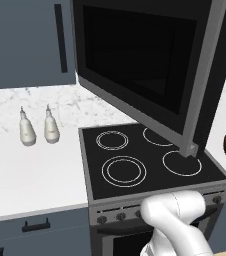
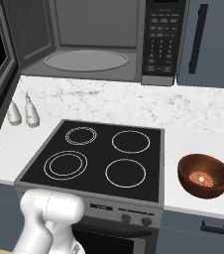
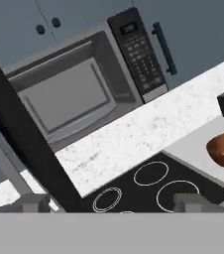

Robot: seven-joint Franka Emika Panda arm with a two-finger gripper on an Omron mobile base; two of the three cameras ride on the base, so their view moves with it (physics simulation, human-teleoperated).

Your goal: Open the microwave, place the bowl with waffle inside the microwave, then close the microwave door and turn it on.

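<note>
Hanging spread wide with nothing between the fingertips: gripper (image 3: 111,202), its two grey tips (image 3: 32,202) far apart at the bottom of the hand view, above the near rings of the black stovetop (image 3: 148,186). Just beyond the tips, a white marble-patterned counter (image 3: 134,134) and backsplash. Above that, the microwave (image 2: 96,39) standing open, grey cavity exposed with a pale oval turntable (image 2: 85,60) on its floor and the keypad strip (image 2: 160,42) at right. Swung out to the left over the stovetop's front, the microwave door (image 1: 145,60), dark glass in a grey frame, its free edge toward the camera in the left base view. On the counter just right of the stovetop, well apart from the gripper, the bowl with waffle (image 2: 204,175), upright, reddish-brown and glossy, the waffle (image 2: 201,177) a small reddish-pink piece at its bottom. Left of the stovetop near the backsplash, two pale bottles (image 1: 36,128) side by side.
</note>
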